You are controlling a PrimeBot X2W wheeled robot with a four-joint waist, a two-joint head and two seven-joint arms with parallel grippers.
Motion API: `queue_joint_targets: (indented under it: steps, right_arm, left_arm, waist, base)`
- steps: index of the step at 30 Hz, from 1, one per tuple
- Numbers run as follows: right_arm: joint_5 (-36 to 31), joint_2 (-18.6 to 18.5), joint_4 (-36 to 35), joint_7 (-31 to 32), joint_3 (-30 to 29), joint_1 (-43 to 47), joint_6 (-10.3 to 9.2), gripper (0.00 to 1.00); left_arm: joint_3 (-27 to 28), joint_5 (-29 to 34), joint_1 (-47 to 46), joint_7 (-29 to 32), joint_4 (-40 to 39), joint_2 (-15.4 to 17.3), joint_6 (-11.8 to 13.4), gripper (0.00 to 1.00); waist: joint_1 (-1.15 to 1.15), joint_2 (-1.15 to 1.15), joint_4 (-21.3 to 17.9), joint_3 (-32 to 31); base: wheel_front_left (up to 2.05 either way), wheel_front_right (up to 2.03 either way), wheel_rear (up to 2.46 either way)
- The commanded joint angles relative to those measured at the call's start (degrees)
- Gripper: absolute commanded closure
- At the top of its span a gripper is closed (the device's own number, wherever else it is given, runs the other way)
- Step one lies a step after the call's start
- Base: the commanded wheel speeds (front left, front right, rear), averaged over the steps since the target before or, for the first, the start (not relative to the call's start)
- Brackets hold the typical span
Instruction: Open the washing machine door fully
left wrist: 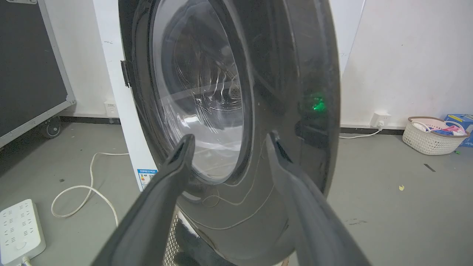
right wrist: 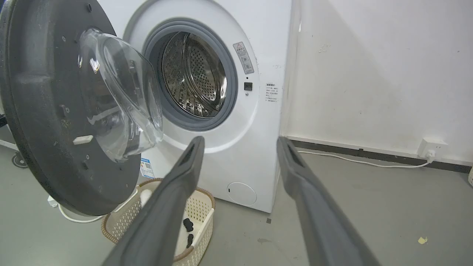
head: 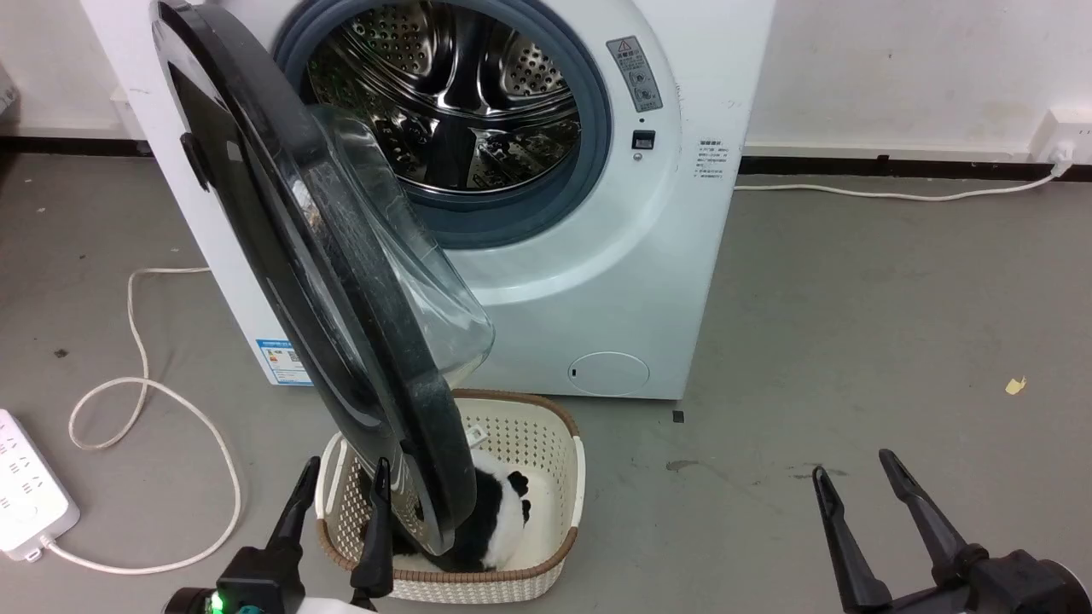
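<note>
The washing machine door stands swung out on its left hinge, about square to the white machine front. Its clear glass bowl bulges toward the steel drum mouth. My left gripper is open at the door's lower end, on the glossy outer side; whether a finger touches it I cannot tell. In the left wrist view the door's black face looms just beyond the left gripper. My right gripper is open over bare floor at the right, well away from the door. The right wrist view has the door's inner face left of the right gripper.
A cream basket holding a black-and-white soft item sits on the floor under the door's lower edge. A power strip and looped white cable lie left. Another laundry basket stands by the wall, and a black wheeled case at far left.
</note>
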Motion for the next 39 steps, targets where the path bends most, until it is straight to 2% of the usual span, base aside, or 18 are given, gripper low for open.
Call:
queue_joint_targets:
  steps: [1,2,3,7,12,13,19,25,27,31,35,39]
  right_arm:
    - [-0.2,0.3,-0.4,-0.5,0.1,0.1,0.05,0.0]
    - [-0.1,0.4,-0.5,-0.5,0.1,0.1,0.05,0.0]
    - [-0.1,0.4,-0.6,-0.5,0.1,0.0,0.05,0.0]
    - [0.4,0.5,-0.9,-0.5,-0.1,-0.2,0.05,0.0]
    - [0.6,0.7,-1.0,-0.5,-0.2,-0.2,0.05,0.0]
    - [0.8,0.7,-1.1,-0.5,-0.1,-0.4,0.05,0.0]
    - [0.9,0.8,-0.9,-0.5,0.0,-0.9,0.05,0.0]
    - [1.3,1.0,-0.5,-0.5,-0.1,-1.3,0.05,0.0]
    - [1.4,1.1,-0.3,-0.5,-0.4,-1.4,0.05,0.0]
    - [1.5,1.3,-0.2,-0.5,-0.4,-1.5,0.05,0.0]
    - [1.7,1.4,0.0,-0.5,-0.4,-1.7,0.05,0.0]
    - [1.8,1.6,0.1,-0.5,-0.2,-2.0,0.05,0.0]
  left_arm:
    - [0.0,0.3,1.0,-0.3,0.1,0.0,-0.4,0.0]
    - [-0.1,0.3,1.0,-0.3,0.3,-0.1,-0.6,0.4]
    - [-0.2,0.4,1.0,-0.3,0.4,-0.1,-0.8,1.0]
    - [-0.5,0.6,0.9,-0.3,0.6,-0.2,-1.4,1.0]
    - [1.2,0.6,0.4,-0.3,-1.8,-0.5,-0.6,1.0]
    - [3.8,-0.8,-0.3,-0.3,-5.1,-1.1,0.2,1.0]
    - [10.5,-3.4,-4.5,-0.3,-15.9,-2.4,2.5,1.0]
    - [12.4,-2.2,-10.1,-0.3,-26.6,-2.4,2.5,1.0]
    - [10.5,-1.1,-13.3,1.8,-30.7,-1.4,2.0,1.0]
    - [6.2,-0.1,-14.5,6.3,-33.1,-1.3,1.1,1.0]
    - [-0.2,-0.2,-12.9,11.4,-31.8,-2.0,0.5,1.0]
    - [-7.0,-1.5,-9.8,16.3,-27.2,-2.7,0.2,1.0]
  waist:
    - [0.0,0.0,0.2,0.0]
    - [0.0,0.0,0.3,-0.1]
    - [0.0,0.0,0.4,0.0]
    - [0.0,0.0,0.7,-0.1]
    - [0.0,0.0,0.8,-0.3]
    - [0.0,0.0,0.7,-0.4]
    - [0.0,0.0,0.3,-0.6]
    - [0.0,0.0,-0.3,-0.7]
    - [0.0,0.0,-0.5,-0.6]
    - [0.0,0.0,-0.8,-0.3]
    - [0.0,0.0,-1.1,0.0]
    - [0.0,0.0,-1.3,0.4]
  base:
    - [0.0,0.0,0.0]
    - [0.0,0.0,0.0]
    - [0.0,0.0,0.0]
    - [0.0,0.0,0.0]
    - [0.0,0.0,0.0]
    - [0.0,0.0,0.0]
    - [0.0,0.0,0.0]
    - [0.0,0.0,0.0]
    - [0.0,0.0,0.0]
    - [0.0,0.0,0.0]
    - [0.0,0.0,0.0]
    - [0.0,0.0,0.0]
